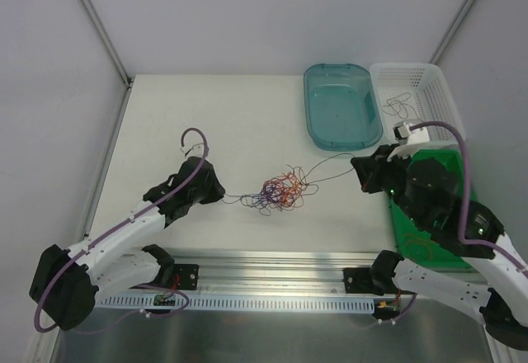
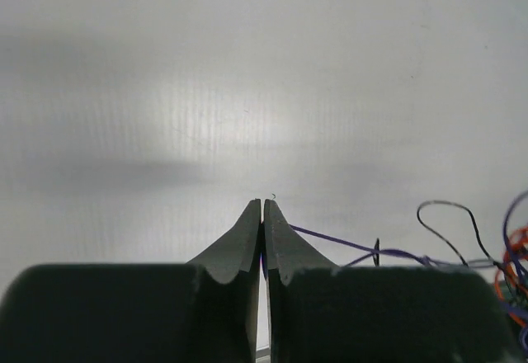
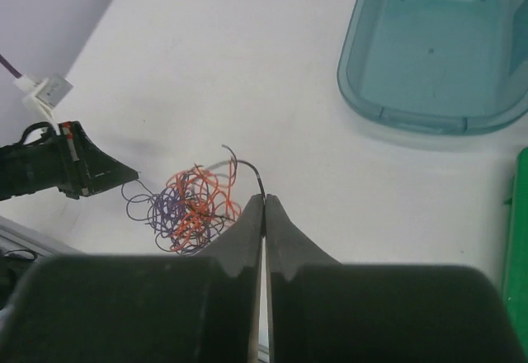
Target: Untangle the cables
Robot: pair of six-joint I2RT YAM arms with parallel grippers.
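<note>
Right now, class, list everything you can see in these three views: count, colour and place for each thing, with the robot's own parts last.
cables: one tangle of many thin strands, orange, purple and black, table centre
loose wires: a few, dark, inside the basket
tub: one, clear teal, far right of the table
basket: one, white, right of the tub
tray: one, green, under the right arm
table: one, white
rail: one, metal, near edge
left pincer: one, dark, shut on a purple strand
right pincer: one, dark, shut on a black strand
</note>
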